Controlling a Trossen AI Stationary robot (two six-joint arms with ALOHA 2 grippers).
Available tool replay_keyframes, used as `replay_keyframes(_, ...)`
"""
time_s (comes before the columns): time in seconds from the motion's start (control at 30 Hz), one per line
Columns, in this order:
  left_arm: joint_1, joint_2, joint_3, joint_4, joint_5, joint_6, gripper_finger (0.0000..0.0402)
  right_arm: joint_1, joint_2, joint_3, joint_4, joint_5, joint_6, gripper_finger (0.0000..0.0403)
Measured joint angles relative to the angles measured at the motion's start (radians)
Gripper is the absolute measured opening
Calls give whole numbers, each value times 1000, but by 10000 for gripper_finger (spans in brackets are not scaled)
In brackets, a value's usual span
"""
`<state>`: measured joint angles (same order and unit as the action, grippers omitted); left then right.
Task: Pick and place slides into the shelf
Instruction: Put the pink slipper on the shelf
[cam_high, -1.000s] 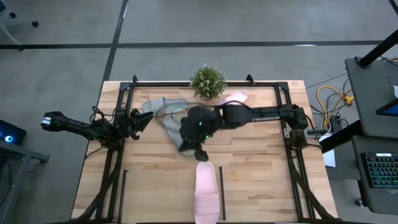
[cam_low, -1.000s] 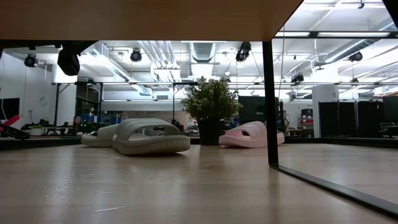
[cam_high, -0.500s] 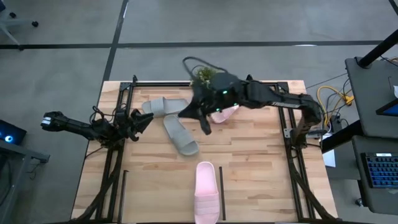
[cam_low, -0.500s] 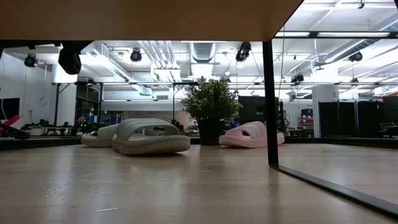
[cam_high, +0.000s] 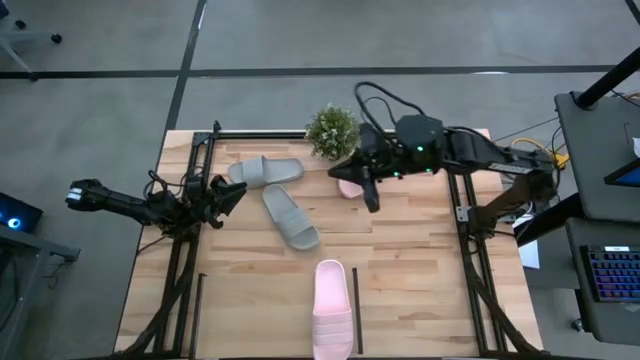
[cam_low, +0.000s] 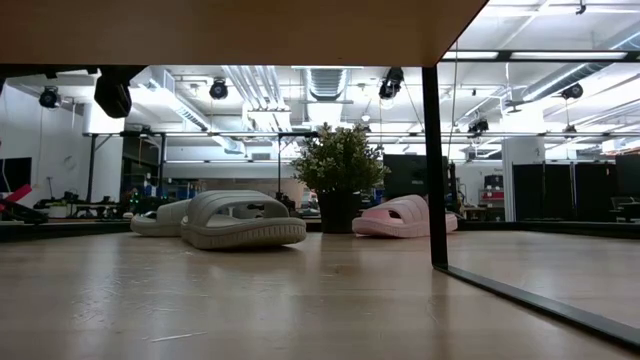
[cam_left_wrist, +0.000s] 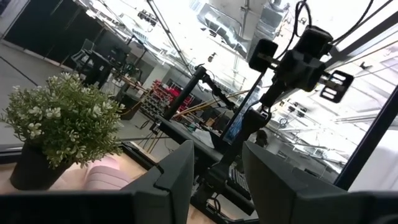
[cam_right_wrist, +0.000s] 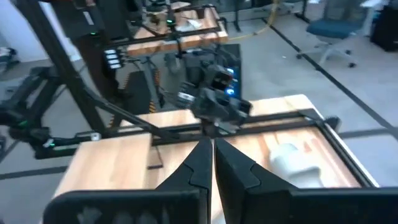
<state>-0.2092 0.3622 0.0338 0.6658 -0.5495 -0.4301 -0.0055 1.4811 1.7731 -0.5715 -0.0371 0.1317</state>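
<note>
Two grey-green slides lie sole-down at the far left of the table, one (cam_high: 265, 170) near the far edge and one (cam_high: 291, 217) nearer the middle. One pale pink slide (cam_high: 332, 308) lies in the shelf bay at the near edge, between thin black bars (cam_high: 357, 310). The other pink slide (cam_high: 348, 185) rests by the plant, partly under my right arm. My right gripper (cam_high: 372, 198) hangs shut and empty, high above that slide. My left gripper (cam_high: 225, 192) waits open at the table's left side, holding nothing.
A potted plant (cam_high: 333, 130) stands at the far edge's middle, beside the pink slide (cam_low: 405, 217). Black arm frames run along both table sides. A black upright bar (cam_low: 432, 160) of the shelf stands in the near foreground. Bare wood lies between the grey slides and the near bay.
My right gripper has risen from above the nearer grey slide and drawn back toward the table's far right, tipping up toward level, staying shut and empty. The slides have kept their places.
</note>
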Motion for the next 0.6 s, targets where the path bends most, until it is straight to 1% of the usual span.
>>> replay_keyframes(0.13, 0, 0, 0, -1, 0, 0, 123, -2, -91, -133, 8, 47, 32, 8)
replay_keyframes(0.27, 0, 0, 0, -1, 1, 0, 123, -21, -181, -297, 32, 56, 73, 8)
replay_keyframes(0.43, 0, 1, 0, 0, -2, 0, 123, -71, -259, -466, 47, 58, 131, 8)
replay_keyframes(0.6, 0, 2, 0, 0, -10, 0, 123, -151, -301, -581, 44, 49, 172, 9)
